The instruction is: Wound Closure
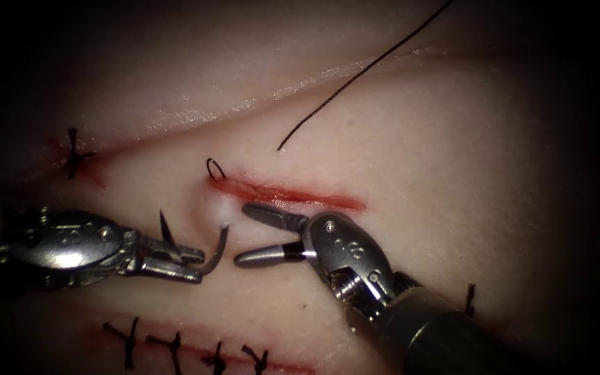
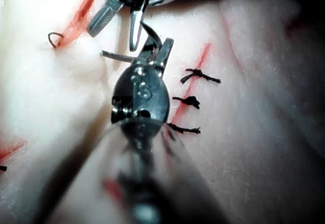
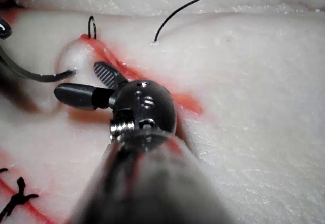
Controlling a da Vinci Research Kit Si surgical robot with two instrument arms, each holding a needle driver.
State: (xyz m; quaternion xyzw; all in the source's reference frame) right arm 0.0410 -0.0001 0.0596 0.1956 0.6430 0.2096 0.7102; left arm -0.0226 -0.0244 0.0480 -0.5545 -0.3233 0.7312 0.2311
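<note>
Needle (image 1: 218, 251) in left tool's (image 1: 187, 262) fingers, tip against tissue (image 1: 453, 173).

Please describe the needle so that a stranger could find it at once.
Start at the open red cut in the tissue. Below its left end, the left tool grips a curved grey needle, tip touching the tissue. Unlike the black thread, it is thick metal.

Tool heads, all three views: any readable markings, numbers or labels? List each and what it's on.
No text can be read with confidence.
Left tool clevis, endoscope view: embossed marks, too blurred to read.
Left tool clevis, left wrist view: raised characters, possibly digits, not legible.
Right tool clevis, endoscope view: small stamped marks, unreadable.
Right tool clevis, right wrist view: stamped marks, unreadable.
Tissue: no text.
</note>
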